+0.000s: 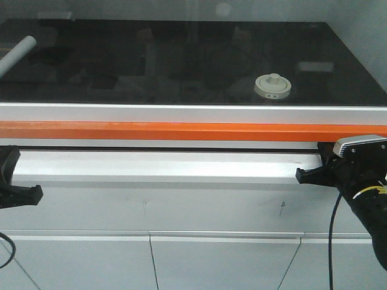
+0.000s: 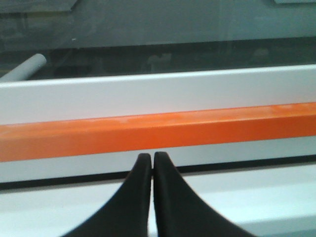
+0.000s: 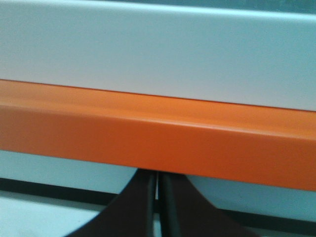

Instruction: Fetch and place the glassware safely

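Jaws on both arms are together; only the front view shows the lidded jar (image 1: 272,86).

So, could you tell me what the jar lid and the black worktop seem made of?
The jar lid looks like matte cream plastic or ceramic; it shows no glare. The black worktop seems polished glass or stone, since it mirrors its surroundings.

Orange bar (image 1: 181,130) running across, white rail (image 1: 181,112) touching its top edge, glossy black worktop (image 1: 151,66) beyond, grey-white rolled tube (image 1: 17,53) beyond the bar's left end, white ledge (image 1: 163,166) and cabinet panels (image 1: 211,260) below.
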Tool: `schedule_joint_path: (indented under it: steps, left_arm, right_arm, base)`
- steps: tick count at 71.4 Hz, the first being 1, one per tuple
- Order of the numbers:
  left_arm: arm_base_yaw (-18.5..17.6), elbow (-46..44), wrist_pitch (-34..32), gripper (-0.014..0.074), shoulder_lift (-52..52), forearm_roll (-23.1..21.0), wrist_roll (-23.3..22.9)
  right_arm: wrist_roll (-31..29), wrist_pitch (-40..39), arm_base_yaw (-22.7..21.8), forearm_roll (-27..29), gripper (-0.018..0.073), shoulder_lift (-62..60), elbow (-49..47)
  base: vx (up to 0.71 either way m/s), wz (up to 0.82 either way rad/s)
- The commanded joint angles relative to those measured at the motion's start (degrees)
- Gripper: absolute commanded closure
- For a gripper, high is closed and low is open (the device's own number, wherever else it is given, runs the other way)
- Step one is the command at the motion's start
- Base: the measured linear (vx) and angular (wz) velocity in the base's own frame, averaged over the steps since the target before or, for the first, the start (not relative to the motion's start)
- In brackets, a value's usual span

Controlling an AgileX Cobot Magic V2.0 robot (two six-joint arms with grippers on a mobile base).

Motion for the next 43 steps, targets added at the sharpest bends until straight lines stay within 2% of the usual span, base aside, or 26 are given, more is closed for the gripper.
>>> schedule_joint_path:
  steps: [1,10,25,43]
  left_arm:
    - [-0.1,-1.4,-4.0,0.0603,1.9,-0.4,-0.5]
    - [-0.1,-1.4,-6.8,0.0603,6.2,-0.4,-0.5]
    - [-0.1,-1.6,-16.5,0.0603,14.3,-0.4,0.0]
    - [-0.1,-1.6,-24.0,0.0603,21.2,-1.5,1.0]
  right_arm:
    - [-0.4,-7.1,-0.1,-0.4,0.0560,-1.9,-3.5]
    - [-0.4,-7.1,-0.1,-0.4,0.0560,-1.9,-3.5]
    - [-0.4,-7.1,-0.1,-0.4,0.0560,-1.9,-3.5]
    - [-0.3,-7.1,-0.1,-0.5,0.0560,-1.9,-3.5]
  base:
    - [0.00,0.00]
    - [0.00,0.00]
    - [0.00,0.00]
    - [0.00,0.00]
